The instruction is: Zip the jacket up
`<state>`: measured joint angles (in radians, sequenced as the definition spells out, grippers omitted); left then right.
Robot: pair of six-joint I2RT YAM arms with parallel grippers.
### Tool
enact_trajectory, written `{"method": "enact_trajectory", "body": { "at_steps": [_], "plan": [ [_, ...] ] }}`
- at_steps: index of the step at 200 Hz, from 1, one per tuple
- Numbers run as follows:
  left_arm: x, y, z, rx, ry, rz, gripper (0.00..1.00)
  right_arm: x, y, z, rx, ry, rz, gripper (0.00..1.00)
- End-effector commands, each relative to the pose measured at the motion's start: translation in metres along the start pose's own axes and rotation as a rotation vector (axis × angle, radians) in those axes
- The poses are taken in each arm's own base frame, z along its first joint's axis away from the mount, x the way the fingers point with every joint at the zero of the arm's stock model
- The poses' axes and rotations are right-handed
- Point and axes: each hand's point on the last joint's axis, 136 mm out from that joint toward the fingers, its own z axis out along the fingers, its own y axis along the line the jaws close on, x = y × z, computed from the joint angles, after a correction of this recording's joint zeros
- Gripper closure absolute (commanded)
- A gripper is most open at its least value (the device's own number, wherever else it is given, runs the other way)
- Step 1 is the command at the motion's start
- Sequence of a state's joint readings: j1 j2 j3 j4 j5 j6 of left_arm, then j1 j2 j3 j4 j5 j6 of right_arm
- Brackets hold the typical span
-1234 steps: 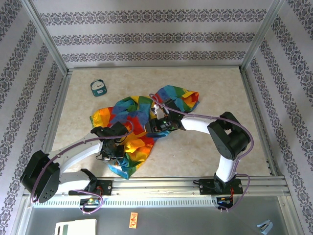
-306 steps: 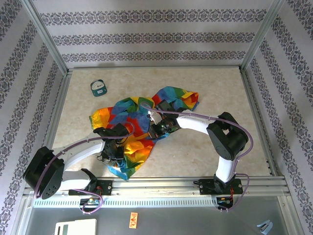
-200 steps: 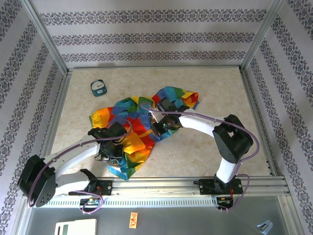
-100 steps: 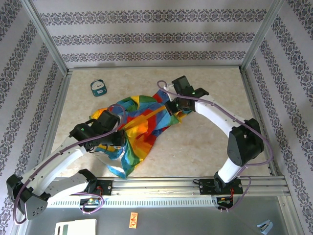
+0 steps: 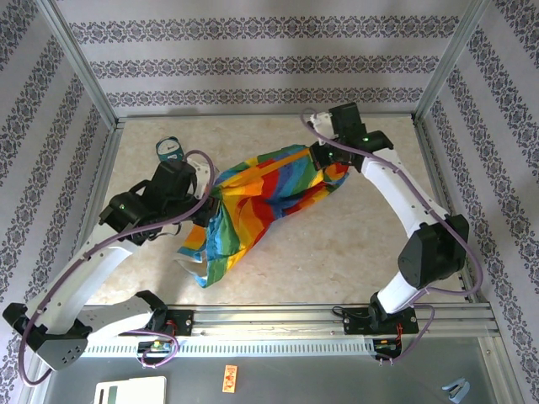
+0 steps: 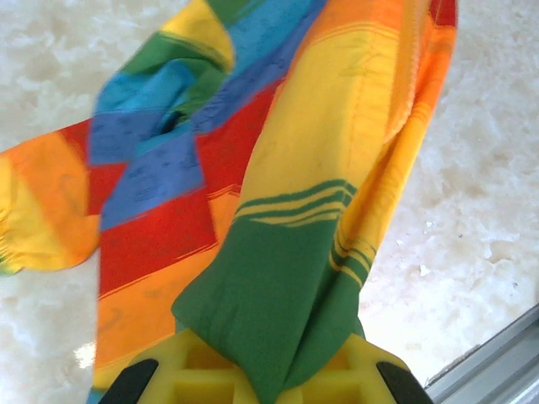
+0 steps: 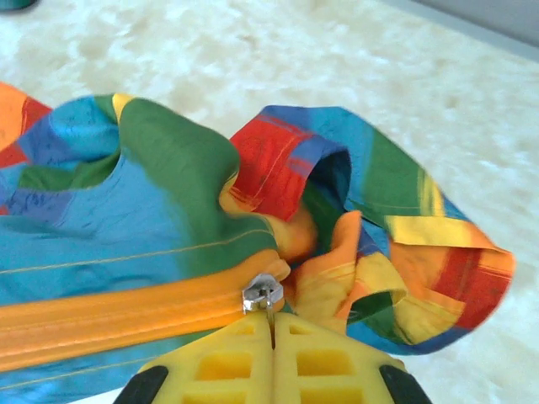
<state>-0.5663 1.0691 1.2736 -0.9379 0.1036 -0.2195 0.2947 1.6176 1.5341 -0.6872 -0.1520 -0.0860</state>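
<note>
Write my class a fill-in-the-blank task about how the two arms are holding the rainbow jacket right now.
The jacket is stretched between ___ grippers. The left gripper is shut on a ___ patch of it. The right gripper pinches the silver zipper pull, beside a zipper band coloured ___.
Missing words: two; green; orange.

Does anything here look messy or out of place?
The jacket is not lying flat: it is pulled taut and twisted between the left fingers and the right fingers, its lower end drooping toward the table. A small teal gadget sits apart, far left.
</note>
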Motion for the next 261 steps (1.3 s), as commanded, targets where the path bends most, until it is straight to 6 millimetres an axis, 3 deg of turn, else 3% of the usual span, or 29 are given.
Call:
{"method": "enact_trajectory", "body": {
  "at_steps": [1, 69, 127, 165, 206, 261],
  "plan": [
    [0.003, 0.017, -0.015, -0.052, 0.026, -0.002, 1.00, -0.006, -0.057, -0.022, 0.179, -0.023, 0.042, 1.00],
    [0.005, 0.046, -0.012, -0.057, 0.029, -0.132, 1.00, -0.001, -0.100, -0.016, 0.230, -0.007, 0.115, 1.00],
    [0.011, 0.057, 0.021, -0.026, 0.075, -0.182, 1.00, -0.001, -0.096, -0.005, 0.183, -0.006, 0.142, 1.00],
    [0.013, 0.071, 0.044, -0.041, 0.112, -0.197, 1.00, 0.007, -0.111, 0.006, 0.225, 0.030, 0.152, 1.00],
    [0.008, 0.080, 0.056, -0.033, 0.125, -0.197, 1.00, 0.000, -0.130, 0.015, 0.285, 0.041, 0.148, 1.00],
    [0.034, 0.092, 0.083, -0.057, 0.205, -0.242, 1.00, 0.002, -0.145, 0.033, 0.338, 0.065, 0.158, 1.00]
  ]
}}
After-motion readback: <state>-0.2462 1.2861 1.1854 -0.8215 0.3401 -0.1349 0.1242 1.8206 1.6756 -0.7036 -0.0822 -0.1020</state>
